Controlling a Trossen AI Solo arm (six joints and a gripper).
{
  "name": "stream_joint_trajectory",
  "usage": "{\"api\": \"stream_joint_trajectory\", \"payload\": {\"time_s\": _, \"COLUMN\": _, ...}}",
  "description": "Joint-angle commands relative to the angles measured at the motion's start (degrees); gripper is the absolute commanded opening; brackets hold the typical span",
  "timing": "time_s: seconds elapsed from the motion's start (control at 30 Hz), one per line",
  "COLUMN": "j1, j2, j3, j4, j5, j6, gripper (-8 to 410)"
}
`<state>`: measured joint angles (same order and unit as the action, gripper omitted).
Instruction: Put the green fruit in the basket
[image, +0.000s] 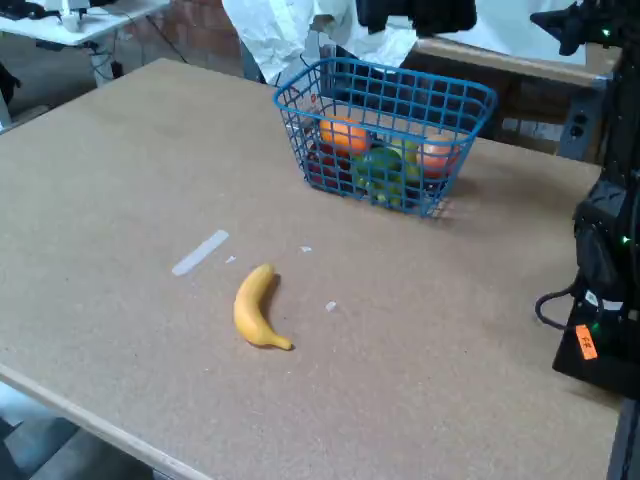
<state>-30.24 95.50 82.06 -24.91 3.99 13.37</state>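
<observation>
The claw shows at the top of the wrist view, with the arm's black base at the right edge, but I can't say whether it is open or closed. The green fruit (381, 168) already lies inside the basket (455, 96) among orange ones. It looks light, firm and glossy, likely slippery; a grip across its middle seems safest. A banana (255, 305) lies alone on the tabletop (120, 160).

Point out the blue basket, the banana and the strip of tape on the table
blue basket (447, 88): wrist view, right part of its top rim.
banana (252, 300): wrist view, middle of its curved body.
tape strip (200, 252): wrist view, middle of the strip.
</observation>
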Motion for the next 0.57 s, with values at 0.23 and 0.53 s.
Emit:
{"api": "stream_joint_trajectory", "payload": {"time_s": 0.23, "j1": 0.0, "j2": -4.33, "j3": 0.04, "j4": 0.09, "j5": -0.11, "j6": -0.09, "gripper": 397}}
{"api": "stream_joint_trajectory", "payload": {"time_s": 0.53, "j1": 0.0, "j2": -4.35, "j3": 0.02, "j4": 0.07, "j5": -0.11, "j6": -0.09, "gripper": 397}}
